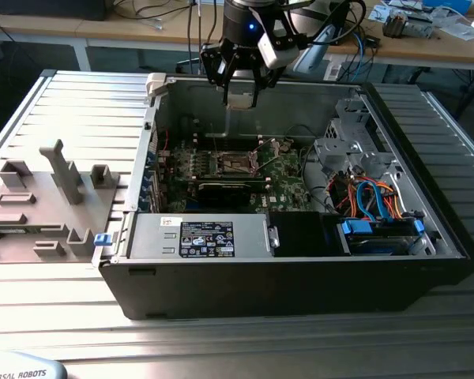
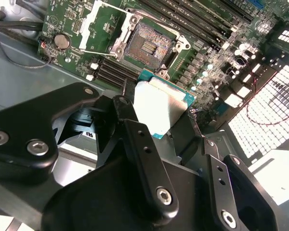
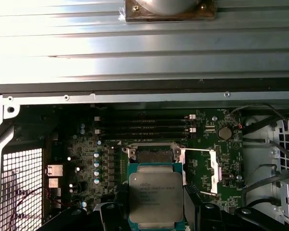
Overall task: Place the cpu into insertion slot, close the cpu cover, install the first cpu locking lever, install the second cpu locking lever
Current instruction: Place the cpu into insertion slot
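Hanging over the open case (image 1: 300,272), the gripper (image 1: 240,93) held the cpu (image 1: 238,99), clamped by two opposite edges. In the exterior view the cpu sat near the level of the case's rear rim. It was well above the board (image 1: 288,188) and apart from the slot (image 1: 235,163), which lay near the board's middle.

In the second wrist view the cpu (image 2: 161,108) showed its silvery top and a teal edge, with a black finger (image 2: 124,108) pressed against one side. Beyond it the slot (image 2: 147,45) lay uncovered, a dark pin field ringed by metal. The cover (image 2: 94,21) stood flipped open beside the slot, green board showing through its window. A coin cell (image 2: 62,41) sat just beside the cover.

In the first wrist view the cpu (image 3: 156,195) faced the camera, metal top up. Its far edge overlapped the near edge of the slot (image 3: 154,155); how far above the slot it hung could not be told from that view. The cover (image 3: 214,168) lay open to one side of the slot. Memory slots (image 3: 142,126) ran along the slot's far side.
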